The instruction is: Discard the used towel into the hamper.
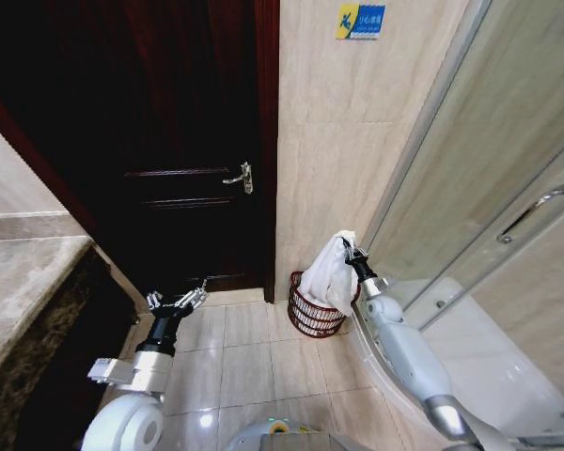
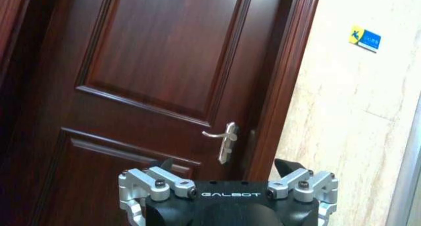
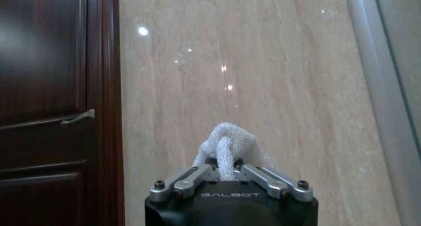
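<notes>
Right gripper (image 1: 350, 246), centre-right of frame: clamped on white towel (image 1: 327, 272), hanging lengthwise straight down into hamper (image 1: 312, 315) directly below. Left gripper (image 1: 179, 301), lower left: spread, empty.

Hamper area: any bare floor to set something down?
Bare tiles between the hamper and the left gripper, before the door. Crowded at the corner: right gripper hangs the towel over the hamper beside the shower enclosure.

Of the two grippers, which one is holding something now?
The right gripper: its fingers are shut on the white towel, held above the hamper by the shower. The left gripper is open and holds nothing, near the door.
</notes>
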### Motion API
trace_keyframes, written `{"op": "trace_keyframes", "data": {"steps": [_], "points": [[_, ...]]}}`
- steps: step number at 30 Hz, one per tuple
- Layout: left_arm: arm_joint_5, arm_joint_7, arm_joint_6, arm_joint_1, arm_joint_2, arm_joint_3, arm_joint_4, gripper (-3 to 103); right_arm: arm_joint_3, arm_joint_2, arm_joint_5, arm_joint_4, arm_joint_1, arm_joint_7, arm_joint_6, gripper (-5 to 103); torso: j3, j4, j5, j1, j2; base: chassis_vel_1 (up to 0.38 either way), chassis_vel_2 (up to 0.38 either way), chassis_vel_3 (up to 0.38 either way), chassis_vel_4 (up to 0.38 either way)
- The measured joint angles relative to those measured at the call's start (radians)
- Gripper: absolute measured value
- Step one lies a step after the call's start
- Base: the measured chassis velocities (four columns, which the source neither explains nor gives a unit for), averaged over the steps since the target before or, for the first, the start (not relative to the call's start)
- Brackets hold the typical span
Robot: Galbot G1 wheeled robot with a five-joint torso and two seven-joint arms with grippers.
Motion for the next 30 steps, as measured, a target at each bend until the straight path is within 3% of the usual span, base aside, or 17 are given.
{"op": "trace_keyframes", "data": {"steps": [17,30], "points": [[0.000,0.000,0.000,0.000,0.000,0.000,0.000,100,0.015,0.013,-0.009,0.015,-0.046,0.016,-0.010,7,0.000,0.0000,-0.0001,0.001,0.000,-0.068,0.066,0.072,-0.080],[0.000,0.000,0.000,0.000,0.000,0.000,0.000,100,-0.023,0.024,0.014,-0.096,-0.012,0.094,-0.159,7,0.000,0.0001,0.0002,0.000,0.000,0.010,-0.002,-0.010,0.016]]}}
